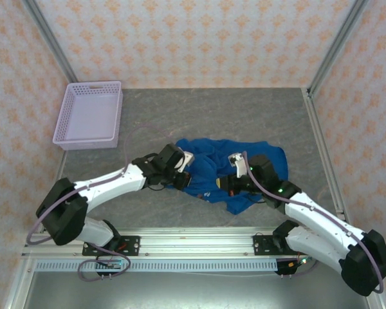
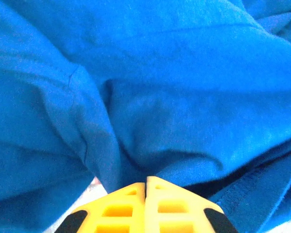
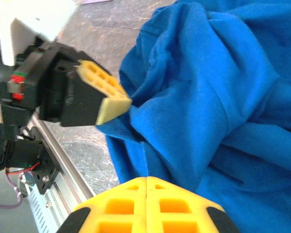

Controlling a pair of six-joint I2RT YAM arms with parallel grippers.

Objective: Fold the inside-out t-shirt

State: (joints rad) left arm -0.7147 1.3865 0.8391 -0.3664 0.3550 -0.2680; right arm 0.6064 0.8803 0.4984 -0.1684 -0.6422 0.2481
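The left gripper (image 2: 146, 186) has its yellow jaws pressed together, empty, above a ridge of the royal-blue cotton t-shirt (image 1: 209, 161). The right gripper (image 3: 146, 183) is closed in the same way above another fold close by, probably before each arm takes a hold to pull the cloth apart. The shirt lies crumpled in the centre of the top view on the grey mottled table (image 1: 257, 116), between the arms, so I judge it needs spreading before folding.
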